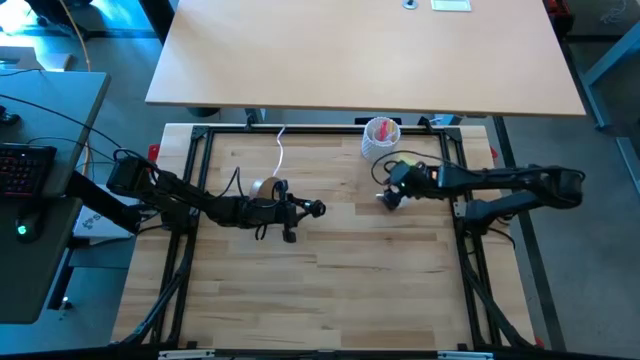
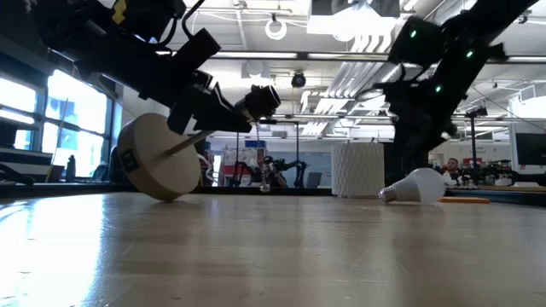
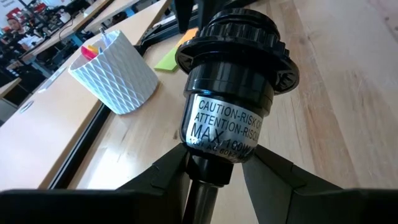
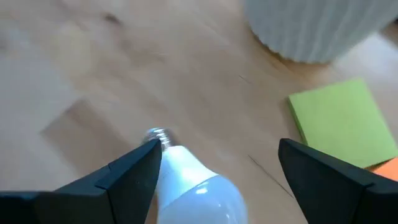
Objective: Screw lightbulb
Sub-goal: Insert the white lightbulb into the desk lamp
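Observation:
The lamp stand, a round wooden base (image 2: 158, 159) with a black socket (image 3: 236, 62), is tipped over toward the table's right, and its lower rim (image 2: 166, 197) is at the table top. My left gripper (image 1: 290, 212) is shut on it below the socket. The white lightbulb (image 2: 418, 185) lies on its side on the table at the right, with its metal screw base (image 4: 155, 134) pointing toward the table's left. My right gripper (image 4: 214, 171) is open just above the bulb, one finger on each side of it and apart from it. My left gripper pinches the stand's thin black stem (image 3: 202, 186) between its two fingers, right below the socket. The fingers lie across the stem. The stand is tilted, with the socket raised and pointing toward the table's right and the base's lower rim down at the table.
A white ribbed cup (image 1: 381, 135) with pink contents stands at the far right, behind the bulb. A green sticky note (image 4: 342, 118) lies on the table beside it. A white cord (image 1: 280, 150) runs from the stand's base to the far edge.

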{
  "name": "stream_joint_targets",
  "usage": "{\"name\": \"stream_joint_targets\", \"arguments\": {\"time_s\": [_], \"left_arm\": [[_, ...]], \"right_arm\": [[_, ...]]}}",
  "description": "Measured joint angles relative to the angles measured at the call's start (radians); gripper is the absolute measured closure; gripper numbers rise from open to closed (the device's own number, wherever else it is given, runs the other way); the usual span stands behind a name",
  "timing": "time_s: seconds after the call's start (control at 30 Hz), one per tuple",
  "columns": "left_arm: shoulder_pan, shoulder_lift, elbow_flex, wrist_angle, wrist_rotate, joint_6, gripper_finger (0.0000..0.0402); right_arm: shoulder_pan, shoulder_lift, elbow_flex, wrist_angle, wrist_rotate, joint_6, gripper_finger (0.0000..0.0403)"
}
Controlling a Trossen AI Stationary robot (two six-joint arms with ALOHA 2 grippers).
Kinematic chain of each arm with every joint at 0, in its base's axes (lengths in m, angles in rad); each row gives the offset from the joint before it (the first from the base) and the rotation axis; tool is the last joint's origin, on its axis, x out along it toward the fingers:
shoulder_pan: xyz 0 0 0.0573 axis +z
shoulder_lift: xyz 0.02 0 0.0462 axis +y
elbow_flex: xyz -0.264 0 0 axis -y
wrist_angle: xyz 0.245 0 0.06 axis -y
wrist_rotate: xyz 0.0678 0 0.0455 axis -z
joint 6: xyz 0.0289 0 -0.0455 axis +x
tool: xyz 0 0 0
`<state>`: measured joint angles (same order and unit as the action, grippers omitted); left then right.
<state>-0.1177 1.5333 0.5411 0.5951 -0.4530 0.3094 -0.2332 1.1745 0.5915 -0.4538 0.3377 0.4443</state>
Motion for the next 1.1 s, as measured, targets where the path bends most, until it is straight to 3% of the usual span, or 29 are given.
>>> {"name": "stream_joint_targets", "arguments": {"time_s": [0.13,0.23,0.33,0.57,0.7,0.93,1.1], "left_arm": [[0.000,0.000,0.000,0.000,0.001,-0.010,0.0268],[0.000,0.000,0.000,0.000,0.003,-0.019,0.0268],[0.000,0.000,0.000,0.000,0.015,-0.027,0.0268],[0.000,0.000,0.000,0.001,0.029,-0.033,0.0268],[-0.001,0.000,0.000,0.001,0.030,-0.035,0.0268],[-0.001,0.000,0.000,0.002,0.029,-0.038,0.0268],[-0.001,0.000,0.000,0.007,0.029,-0.039,0.0268]], "right_arm": [[0.128,-0.099,0.000,-0.052,0.031,0.012,0.0080],[0.232,-0.165,0.000,-0.123,0.021,0.091,0.0080],[0.358,-0.225,-0.035,-0.151,0.077,0.183,0.0080],[0.603,-0.265,-0.279,0.100,0.253,0.366,0.0080],[0.643,-0.238,-0.390,0.318,0.256,0.363,0.0080],[0.644,-0.173,-0.462,0.383,0.292,0.449,0.0080],[0.644,-0.066,-0.463,0.604,0.302,0.355,0.0080]]}}
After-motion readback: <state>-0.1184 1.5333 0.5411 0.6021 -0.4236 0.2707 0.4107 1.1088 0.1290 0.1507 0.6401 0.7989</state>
